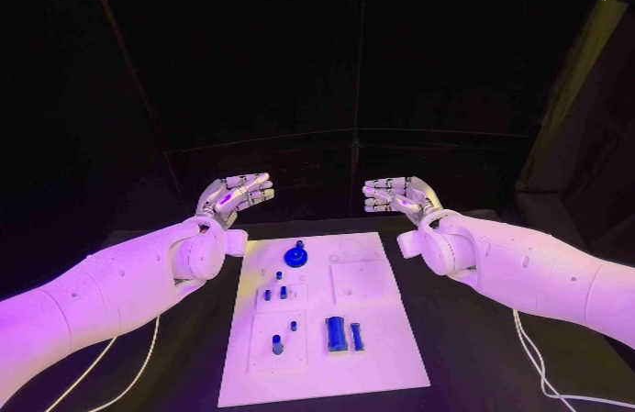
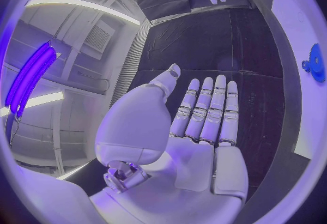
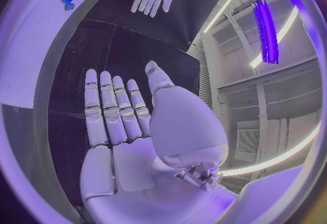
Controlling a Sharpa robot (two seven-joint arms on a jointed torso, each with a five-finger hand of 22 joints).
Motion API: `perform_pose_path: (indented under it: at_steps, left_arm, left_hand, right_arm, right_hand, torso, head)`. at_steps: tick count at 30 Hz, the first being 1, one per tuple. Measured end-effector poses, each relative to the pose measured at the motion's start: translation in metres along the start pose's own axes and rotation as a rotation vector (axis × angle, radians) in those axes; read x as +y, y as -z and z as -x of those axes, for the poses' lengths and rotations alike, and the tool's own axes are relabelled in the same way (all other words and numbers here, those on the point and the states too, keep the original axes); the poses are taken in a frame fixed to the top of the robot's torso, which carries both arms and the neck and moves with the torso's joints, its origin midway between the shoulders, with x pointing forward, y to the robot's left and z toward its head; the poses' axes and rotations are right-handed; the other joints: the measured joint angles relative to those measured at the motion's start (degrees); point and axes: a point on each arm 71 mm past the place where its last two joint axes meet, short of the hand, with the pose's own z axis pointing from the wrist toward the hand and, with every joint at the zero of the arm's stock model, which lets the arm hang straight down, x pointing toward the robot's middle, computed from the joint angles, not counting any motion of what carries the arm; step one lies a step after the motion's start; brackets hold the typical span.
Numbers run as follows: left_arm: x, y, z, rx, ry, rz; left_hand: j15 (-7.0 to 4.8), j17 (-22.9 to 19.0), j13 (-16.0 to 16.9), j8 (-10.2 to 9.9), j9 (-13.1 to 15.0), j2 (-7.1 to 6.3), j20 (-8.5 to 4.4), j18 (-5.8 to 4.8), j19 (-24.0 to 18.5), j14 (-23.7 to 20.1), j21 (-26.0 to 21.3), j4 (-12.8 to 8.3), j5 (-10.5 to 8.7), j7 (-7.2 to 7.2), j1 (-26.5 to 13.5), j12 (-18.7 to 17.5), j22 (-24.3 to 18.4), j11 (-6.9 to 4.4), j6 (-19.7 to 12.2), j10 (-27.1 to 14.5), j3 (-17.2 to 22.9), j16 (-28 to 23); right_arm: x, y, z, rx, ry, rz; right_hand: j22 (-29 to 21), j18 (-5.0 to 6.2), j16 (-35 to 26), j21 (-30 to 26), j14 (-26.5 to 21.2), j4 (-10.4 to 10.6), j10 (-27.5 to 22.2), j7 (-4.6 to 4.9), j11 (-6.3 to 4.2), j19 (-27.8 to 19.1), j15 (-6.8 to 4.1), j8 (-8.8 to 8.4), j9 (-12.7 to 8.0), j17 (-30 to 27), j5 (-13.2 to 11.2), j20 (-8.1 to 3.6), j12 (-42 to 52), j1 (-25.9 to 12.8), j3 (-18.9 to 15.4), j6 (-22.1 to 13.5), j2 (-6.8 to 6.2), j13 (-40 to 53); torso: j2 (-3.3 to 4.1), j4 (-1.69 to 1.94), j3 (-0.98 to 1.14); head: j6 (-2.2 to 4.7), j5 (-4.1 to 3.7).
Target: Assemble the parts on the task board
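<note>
White task board [image 1: 377,339] flat on black table [image 1: 476,357], nearest edge closest to camera; blue parts [image 1: 336,331] lying or standing on it, round knob [image 1: 295,256] near far end. Left hand [image 1: 234,194] and right hand [image 1: 400,195] raised beyond board, well apart, fingers [image 2: 203,109] straight and side by side, holding nothing.

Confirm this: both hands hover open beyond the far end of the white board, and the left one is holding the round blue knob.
Not quite. The left hand holds nothing; the round blue knob stands on the white board, as the head view shows. Both hands, including the right hand, do hover open beyond its far end.
</note>
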Motion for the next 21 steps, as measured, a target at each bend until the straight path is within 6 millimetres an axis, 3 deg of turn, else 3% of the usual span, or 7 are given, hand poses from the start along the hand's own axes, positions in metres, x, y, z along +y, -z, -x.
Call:
perform_pose_path:
  at_steps: [5, 11, 14, 15, 18, 19, 21]
  left_arm:
    - [0.002, 0.003, -0.001, 0.002, 0.001, 0.008]
    - [0.005, 0.014, -0.011, 0.014, 0.007, 0.023]
    - [0.007, 0.025, -0.018, 0.012, 0.003, 0.035]
    - [0.008, 0.029, -0.021, 0.011, 0.001, 0.039]
    - [0.009, 0.044, -0.032, 0.003, -0.01, 0.051]
    - [0.009, 0.049, -0.035, -0.001, -0.015, 0.054]
    - [0.009, 0.059, -0.042, -0.013, -0.029, 0.059]
  left_hand:
    - [-1.56, -1.92, -1.69, -2.25, -1.85, 0.36, -2.57, -0.52, -5.78, -7.81, -1.52, 0.39, -1.36, -1.62, -11.09, -1.49, -2.07, -1.9, -8.6, -8.4, -2.33, -2.26]
    - [-3.43, -3.16, -2.86, -3.39, -3.05, 0.62, -5.65, -2.21, -12.82, -17.07, -3.41, 0.57, -2.18, -3.72, -24.24, -3.44, -4.29, -3.96, -18.53, -18.22, -4.71, -4.53]
    - [-4.26, -3.48, -3.15, -3.54, -3.36, 0.68, -7.02, -3.06, -16.0, -21.27, -5.26, 0.65, -2.39, -4.66, -30.22, -5.27, -5.32, -4.9, -23.03, -22.69, -5.75, -5.56]
    - [-4.51, -3.54, -3.2, -3.54, -3.41, 0.7, -7.39, -3.08, -16.84, -22.39, -5.6, 0.67, -2.44, -4.89, -31.8, -5.7, -5.57, -5.13, -24.22, -23.88, -6.07, -5.84]
    - [-6.31, -3.67, -3.27, -3.8, -3.53, 0.73, -8.43, -3.17, -19.26, -25.58, -6.59, 0.7, -2.44, -5.66, -36.35, -6.6, -6.35, -6.06, -27.64, -27.23, -6.89, -6.62]
    - [-6.89, -3.68, -3.3, -3.8, -3.56, 0.73, -8.78, -3.93, -20.06, -26.63, -6.83, 0.67, -2.44, -6.26, -37.86, -6.86, -6.62, -6.75, -28.79, -28.35, -7.08, -6.88]
    - [-7.78, -3.71, -3.34, -3.79, -3.59, 0.74, -9.39, -3.98, -21.45, -28.51, -6.89, 0.73, -2.44, -7.49, -40.47, -6.99, -7.7, -7.91, -30.75, -30.34, -7.53, -7.55]
  right_arm:
    - [-0.002, 0.003, 0.0, 0.002, -0.002, -0.006]
    - [0.0, 0.014, -0.012, 0.015, -0.029, -0.008]
    - [0.002, 0.025, -0.022, 0.018, -0.053, -0.007]
    - [0.003, 0.029, -0.025, 0.016, -0.06, -0.008]
    - [0.006, 0.044, -0.035, 0.003, -0.086, -0.01]
    - [0.007, 0.048, -0.037, -0.002, -0.093, -0.01]
    - [0.01, 0.058, -0.043, -0.019, -0.107, -0.012]
  right_hand:
    - [-1.8, -0.07, -1.93, -1.44, -9.44, -0.73, -9.24, -1.55, -1.28, -8.6, -1.31, -1.88, -2.17, -2.05, -1.97, -2.46, -2.04, -12.63, 0.41, -8.58, -0.04, -1.9]
    - [-2.98, -2.24, -3.02, -3.97, -20.39, -0.77, -19.55, -3.54, -3.07, -18.69, -2.87, -2.99, -3.44, -3.26, -4.01, -5.02, -3.11, -26.31, 0.69, -17.89, -0.38, -3.06]
    - [-3.28, -2.39, -3.18, -5.44, -25.37, -0.71, -24.26, -4.46, -3.88, -23.28, -4.81, -3.18, -3.78, -3.57, -4.93, -6.2, -3.25, -32.56, 0.74, -22.14, -0.45, -3.32]
    - [-3.35, -3.18, -3.32, -5.8, -26.82, -0.71, -25.63, -4.73, -4.1, -24.6, -5.33, -3.33, -3.84, -3.63, -5.21, -6.55, -3.25, -34.37, 0.74, -23.37, -0.48, -3.4]
    - [-3.46, -3.18, -3.32, -6.45, -30.73, -0.71, -29.27, -5.46, -5.87, -28.22, -6.42, -3.33, -3.98, -3.75, -5.92, -7.44, -3.48, -39.3, 0.74, -26.72, -0.51, -3.48]
    - [-3.46, -3.18, -3.32, -6.48, -31.48, -0.72, -29.99, -5.79, -6.19, -28.91, -6.57, -3.33, -3.99, -3.75, -6.23, -7.62, -3.48, -40.23, 0.74, -27.3, -0.53, -3.51]
    - [-3.53, -4.07, -3.32, -6.76, -33.75, -0.81, -32.15, -7.1, -7.11, -31.0, -7.0, -3.33, -4.02, -3.82, -7.51, -8.13, -3.48, -43.07, 0.83, -29.2, -0.56, -3.57]
  torso:
    - [-0.01, 0.04, 0.01]
    - [0.03, 0.69, 0.01]
    - [0.03, 0.93, 0.01]
    - [0.04, 0.97, 0.01]
    - [0.06, 1.05, 0.01]
    - [0.06, 1.08, 0.01]
    - [0.06, 1.1, 0.01]
  head:
    - [-0.12, 0.26]
    - [-0.11, 1.76]
    - [-0.09, 2.06]
    - [-0.08, 2.09]
    - [-0.08, 2.16]
    - [-0.08, 2.16]
    - [-0.08, 2.17]
